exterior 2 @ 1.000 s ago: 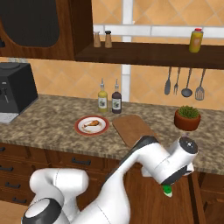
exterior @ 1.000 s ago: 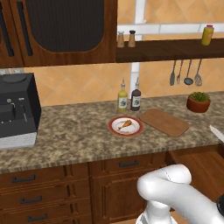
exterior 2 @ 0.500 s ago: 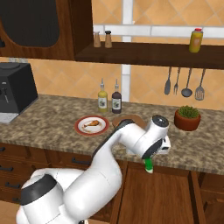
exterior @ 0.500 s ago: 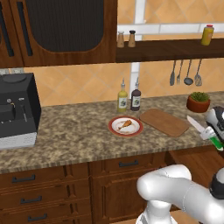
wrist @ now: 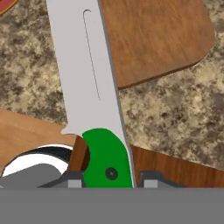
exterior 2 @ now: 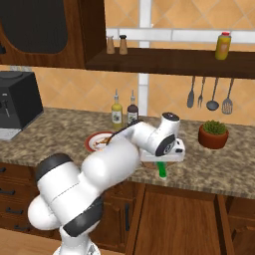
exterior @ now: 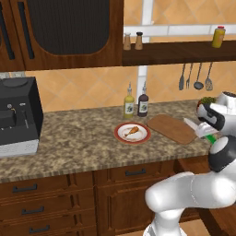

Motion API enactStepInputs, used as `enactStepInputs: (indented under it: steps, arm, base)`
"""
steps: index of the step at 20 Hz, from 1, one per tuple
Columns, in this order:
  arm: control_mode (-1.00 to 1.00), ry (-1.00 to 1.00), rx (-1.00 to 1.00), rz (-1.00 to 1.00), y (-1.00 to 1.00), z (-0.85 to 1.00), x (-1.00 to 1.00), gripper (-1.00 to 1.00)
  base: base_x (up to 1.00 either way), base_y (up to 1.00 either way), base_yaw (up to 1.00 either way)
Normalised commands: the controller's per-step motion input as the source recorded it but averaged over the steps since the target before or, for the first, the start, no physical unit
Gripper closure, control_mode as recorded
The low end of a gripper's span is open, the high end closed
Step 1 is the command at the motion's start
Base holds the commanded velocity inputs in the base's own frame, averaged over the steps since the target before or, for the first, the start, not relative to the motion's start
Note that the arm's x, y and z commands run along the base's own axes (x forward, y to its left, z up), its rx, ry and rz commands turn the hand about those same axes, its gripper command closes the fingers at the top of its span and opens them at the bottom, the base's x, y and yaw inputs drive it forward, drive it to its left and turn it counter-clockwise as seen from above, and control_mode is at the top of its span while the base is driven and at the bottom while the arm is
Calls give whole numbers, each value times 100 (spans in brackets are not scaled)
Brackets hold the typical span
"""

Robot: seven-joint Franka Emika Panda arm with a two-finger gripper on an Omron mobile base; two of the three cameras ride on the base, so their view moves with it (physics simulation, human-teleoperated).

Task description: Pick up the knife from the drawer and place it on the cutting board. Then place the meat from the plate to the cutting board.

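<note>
The tool (wrist: 108, 183) is clamped narrow on the knife (wrist: 94, 100) by its green handle; the blade reaches out over the cutting board (wrist: 153, 39). The counter (exterior: 83, 143) lies beneath; the drumstick (exterior: 131, 131) sits on the plate (exterior: 120, 137).

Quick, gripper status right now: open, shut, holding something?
Gripper: shut on the knife by its green handle, blade pointing toward the cutting board.

A kitchen: granite counter (exterior: 83, 138), wooden cabinets (exterior: 50, 203), hanging utensils (exterior: 196, 76), coffee machine (exterior: 16, 115).
</note>
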Motion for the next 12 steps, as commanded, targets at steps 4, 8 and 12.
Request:
enactStepInputs:
  steps: [4, 8, 12]
  arm:
    - [-100, 15, -1, 0, 8, 2, 61, 100]
    - [-100, 0, 0, 0, 3, -26, 67, 100]
    - [-100, -1, 0, 0, 0, -32, 67, 100]
  base:
    - [0, 0, 0]
    - [0, 0, 0]
    - [0, 0, 0]
